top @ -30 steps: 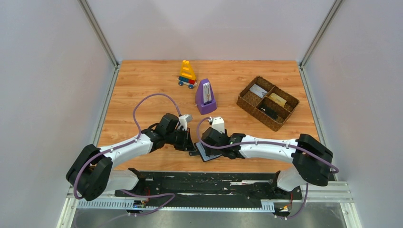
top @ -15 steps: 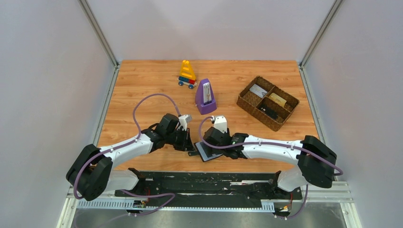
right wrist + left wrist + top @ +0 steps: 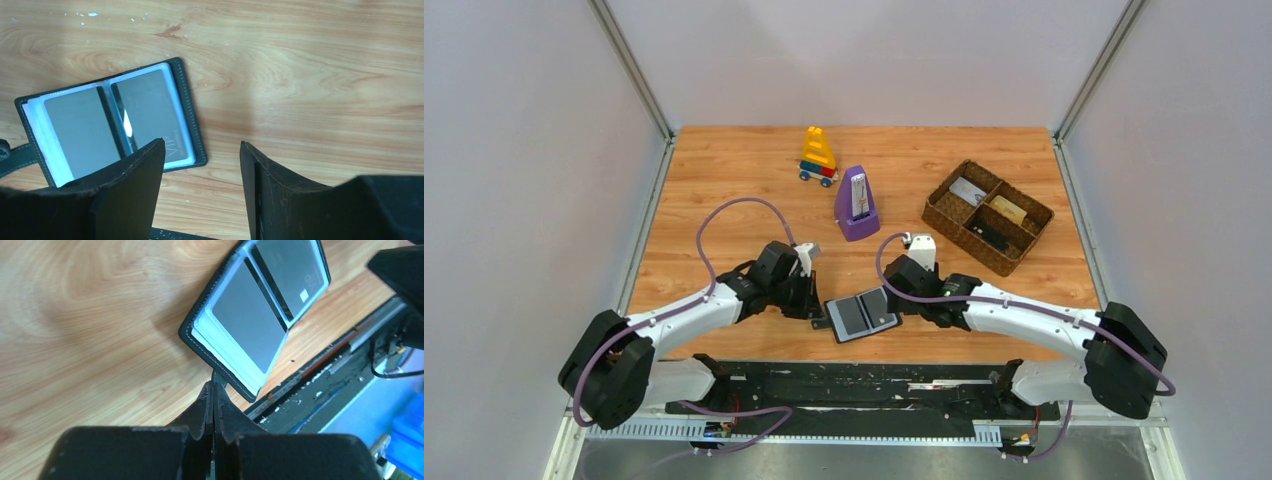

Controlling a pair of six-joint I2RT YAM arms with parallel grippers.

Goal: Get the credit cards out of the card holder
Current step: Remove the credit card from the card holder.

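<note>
The card holder lies open and flat near the table's front edge, its two grey-blue panels facing up. It also shows in the left wrist view and the right wrist view. Grey credit cards sit in its clear sleeves, one printed "VIP". My left gripper is shut on the holder's black strap tab at its left edge. My right gripper is open and empty, just right of the holder and above bare wood. A yellow-orange card lies in the woven tray.
A brown woven divided tray stands at the back right, with a pale card and a dark item in it too. A purple metronome and a toy block car stand behind the arms. The black base rail runs along the near edge.
My right gripper has pulled back to the right, off the card holder. The holder now lies spread open with both panels showing. My left gripper has kept its grip and barely moved.
</note>
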